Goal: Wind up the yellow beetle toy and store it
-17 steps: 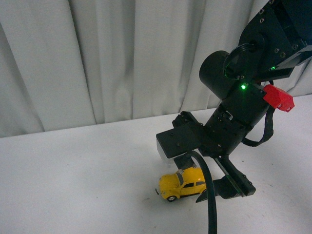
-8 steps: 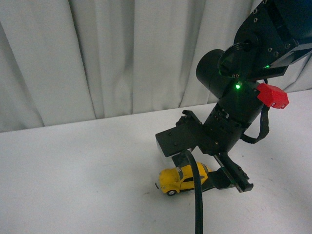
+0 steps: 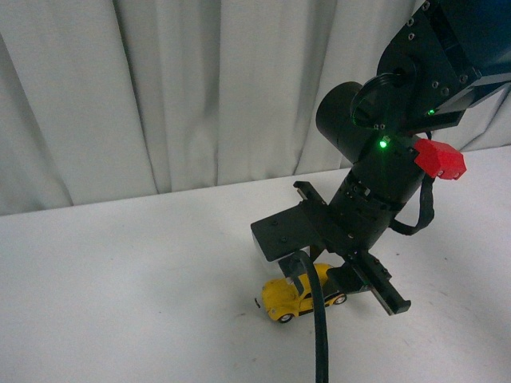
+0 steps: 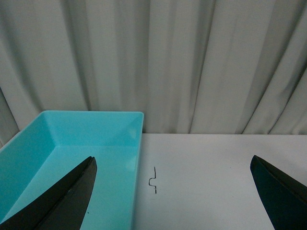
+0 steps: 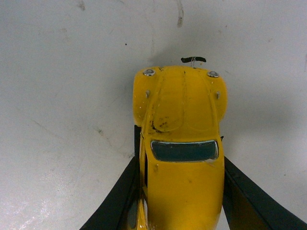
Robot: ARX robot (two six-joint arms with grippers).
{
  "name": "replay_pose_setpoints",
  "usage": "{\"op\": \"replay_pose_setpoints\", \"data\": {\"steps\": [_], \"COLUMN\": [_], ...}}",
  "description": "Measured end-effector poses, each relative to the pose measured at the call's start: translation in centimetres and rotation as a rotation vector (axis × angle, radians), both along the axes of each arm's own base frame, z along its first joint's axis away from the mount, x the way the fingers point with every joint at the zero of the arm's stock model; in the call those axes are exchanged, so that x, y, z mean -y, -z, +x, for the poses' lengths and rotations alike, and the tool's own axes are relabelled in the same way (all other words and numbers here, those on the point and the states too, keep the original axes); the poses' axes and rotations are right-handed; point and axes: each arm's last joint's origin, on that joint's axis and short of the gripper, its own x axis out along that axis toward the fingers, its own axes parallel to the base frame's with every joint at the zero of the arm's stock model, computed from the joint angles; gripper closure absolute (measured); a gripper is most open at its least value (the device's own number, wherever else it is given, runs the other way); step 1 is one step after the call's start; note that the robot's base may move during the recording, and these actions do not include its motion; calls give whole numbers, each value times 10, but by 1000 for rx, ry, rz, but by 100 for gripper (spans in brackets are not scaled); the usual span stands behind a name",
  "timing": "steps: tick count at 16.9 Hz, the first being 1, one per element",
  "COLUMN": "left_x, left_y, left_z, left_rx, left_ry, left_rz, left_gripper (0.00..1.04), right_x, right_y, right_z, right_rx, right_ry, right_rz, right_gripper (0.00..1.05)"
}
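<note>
Yellow beetle toy (image 5: 182, 143) sits wheels-down on white table (image 3: 120, 279), right gripper (image 5: 181, 155) clamped on its rear flanks, left gripper (image 4: 171, 165) wide open, empty, by teal bin (image 4: 72, 143); press down and drag straight back so wheels roll rather than skid.

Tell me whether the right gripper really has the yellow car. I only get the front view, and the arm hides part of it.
Observer: In the right wrist view the right gripper is shut on the yellow beetle toy, one finger against each side of the cabin.
Operator: Which end sticks out of the gripper?
Observer: The hood, with both headlights showing, points away from the wrist.
Operator: Is there anywhere to store it? I see only table.
Observer: The left wrist view shows a turquoise bin on the table by the curtain; the part of it that shows holds nothing.
</note>
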Motion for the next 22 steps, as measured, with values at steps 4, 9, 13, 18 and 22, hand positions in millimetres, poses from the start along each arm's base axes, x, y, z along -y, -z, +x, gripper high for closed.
{"op": "replay_pose_setpoints", "data": {"steps": [4, 9, 13, 18, 22], "left_x": [0, 0, 0, 0, 0], "left_y": [0, 0, 0, 0, 0], "left_z": [0, 0, 0, 0, 0], "left_rx": [0, 0, 0, 0, 0], "left_ry": [0, 0, 0, 0, 0], "left_rz": [0, 0, 0, 0, 0], "left_gripper": [7, 7, 7, 7, 7], "right_x": [0, 8, 14, 36, 54], "right_y": [3, 7, 8, 11, 14], "right_z": [0, -4, -7, -12, -18], "right_rx": [23, 35, 42, 37, 36], "right_ry": [-14, -18, -21, -4, 10], "right_rz": [4, 35, 53, 75, 101], "right_gripper": [64, 64, 64, 64, 64]}}
